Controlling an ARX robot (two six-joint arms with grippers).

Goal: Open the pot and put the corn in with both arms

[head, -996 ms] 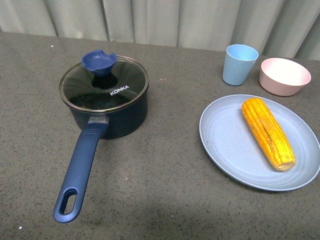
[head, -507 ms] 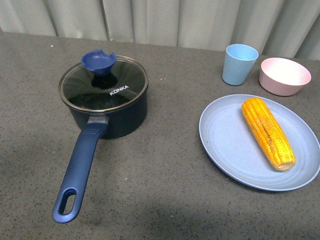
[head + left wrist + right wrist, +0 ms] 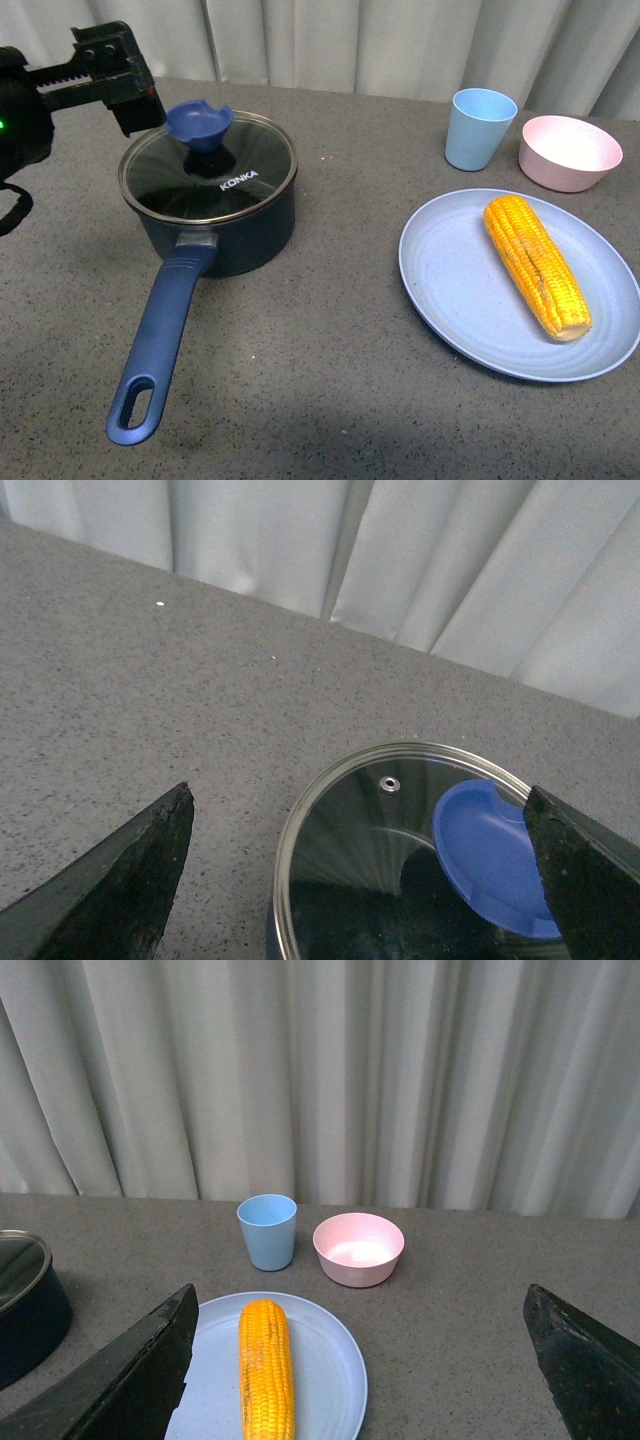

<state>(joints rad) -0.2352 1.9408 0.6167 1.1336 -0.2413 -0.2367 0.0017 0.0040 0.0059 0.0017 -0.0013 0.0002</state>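
Pot (image 3: 222, 228) sits left of centre in the front view, glass lid (image 3: 210, 172) seated, long handle running to the lower left; corn (image 3: 535, 265) lies on a blue plate (image 3: 450, 290) at lower right. Left end effector (image 3: 128, 88) at upper left, near the lid's blue knob (image 3: 198, 124), fingers spread wide. Right end effector (image 3: 355, 1375), seen only from its wrist, is likewise spread above the counter (image 3: 330, 380).

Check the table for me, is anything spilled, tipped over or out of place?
Nothing stands out. The lid sits flat on the pot, the corn lies whole on the plate, and the cup and bowl stand upright behind it. No spills or damage show on the table.
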